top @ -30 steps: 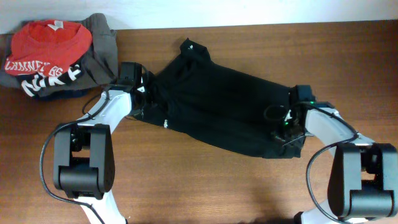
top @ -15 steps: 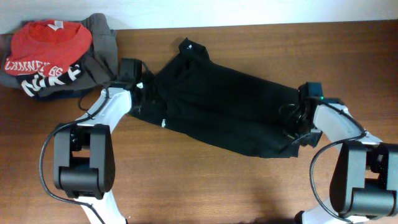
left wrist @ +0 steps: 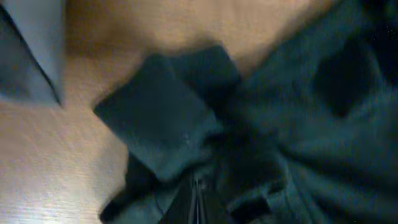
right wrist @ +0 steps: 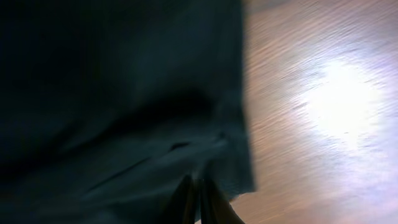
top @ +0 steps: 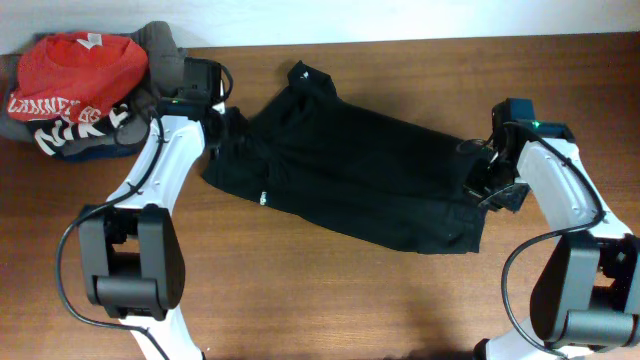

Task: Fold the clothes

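1. The left gripper (left wrist: 196, 198) is clenched, its two fingers pressed together on a bunched fold of the black garment (top: 360, 180); in the left wrist view the cloth gathers into creases right at the fingertips
2. Seen from overhead, this gripper holds the garment's upper left corner, and the left arm reaches up to it from the near edge of the table (top: 330, 310)
3. The right gripper (right wrist: 198, 199) is also closed, pinching the garment at its right end; in the right wrist view the cloth's edge runs just beside the fingers, with bare wood to the right of it
4. The black garment lies across the middle of the table, slanting from upper left down to lower right and spanning the space between the two grippers
5. Its surface is wrinkled, and a narrow part of it points toward the far edge of the table
6. A small white mark (top: 264, 198) shows near its lower left edge
7. In the far left corner of the table sits a pile, with a red shirt (top: 80, 65) bearing white lettering on top of a grey garment (top: 165, 60); the pile is close to the left arm's wrist
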`<state>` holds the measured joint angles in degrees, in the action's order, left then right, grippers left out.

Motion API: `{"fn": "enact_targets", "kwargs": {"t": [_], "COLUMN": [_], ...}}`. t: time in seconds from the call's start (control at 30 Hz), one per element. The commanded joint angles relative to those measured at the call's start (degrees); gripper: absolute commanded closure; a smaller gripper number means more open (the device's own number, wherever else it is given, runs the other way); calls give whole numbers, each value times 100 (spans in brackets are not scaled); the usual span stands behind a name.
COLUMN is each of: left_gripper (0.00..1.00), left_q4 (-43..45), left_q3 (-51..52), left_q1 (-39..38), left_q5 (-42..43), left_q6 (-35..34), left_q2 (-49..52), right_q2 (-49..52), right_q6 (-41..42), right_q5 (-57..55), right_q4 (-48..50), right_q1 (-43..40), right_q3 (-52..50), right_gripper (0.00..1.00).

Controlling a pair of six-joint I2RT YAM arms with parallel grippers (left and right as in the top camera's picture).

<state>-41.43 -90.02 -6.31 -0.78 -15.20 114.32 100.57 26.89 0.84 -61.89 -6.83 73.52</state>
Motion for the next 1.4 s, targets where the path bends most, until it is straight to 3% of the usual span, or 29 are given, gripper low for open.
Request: {"fn": "enact_targets", "kwargs": {"t": [0.0, 0.1, 0.13, 0.17, 0.23, 0.27, 0.5, 0.67, 0.8, 0.93, 1.07, 1.27, 1.37], "left_gripper": [99, 98, 93, 79, 32, 21, 18, 21, 40, 67, 72, 99, 99], "left_q4": [-90, -66, -66, -66, -63, -59, 11, 133, 181, 264, 354, 433, 603], "left_q3": [-63, -63, -63, -63, -63, -63, -63, -63, -63, -63, -63, -63, -63], "left_q1": [-72, -149, -170, -190, -208, -205, -122, -120, -120, -120, -120, -120, -120], "left_q5": [807, 1045, 1045, 1045, 1043, 1043, 835, 855, 872, 874, 872, 870, 874], "left_q6": [-212, -249, -256, -254, -251, -249, -114, -98, -98, -98, -98, -98, -101], "left_q2": [-26, 55, 90, 133, 247, 321, 586, 597, 597, 597, 599, 601, 601], "right_q2": [20, 20, 20, 20, 20, 20, 20, 20, 20, 20, 20, 20, 20], "right_q6": [-264, -267, -267, -267, -267, -267, -269, -267, -267, -267, -267, -267, -267], "right_q5": [1008, 1008, 1008, 1008, 992, 986, 922, 905, 907, 905, 905, 905, 905], "right_q4": [13, 57, 72, 83, 114, 127, 138, 146, 168, 170, 170, 168, 188], "right_q1": [76, 208, 243, 289, 369, 402, 496, 494, 494, 494, 494, 494, 494], "right_q3": [63, 63, 63, 63, 63, 63, 63, 63, 63, 63, 63, 63, 63], "right_gripper": [90, 89, 86, 85, 80, 76, 70, 68, 67, 67, 67, 67, 67]}}
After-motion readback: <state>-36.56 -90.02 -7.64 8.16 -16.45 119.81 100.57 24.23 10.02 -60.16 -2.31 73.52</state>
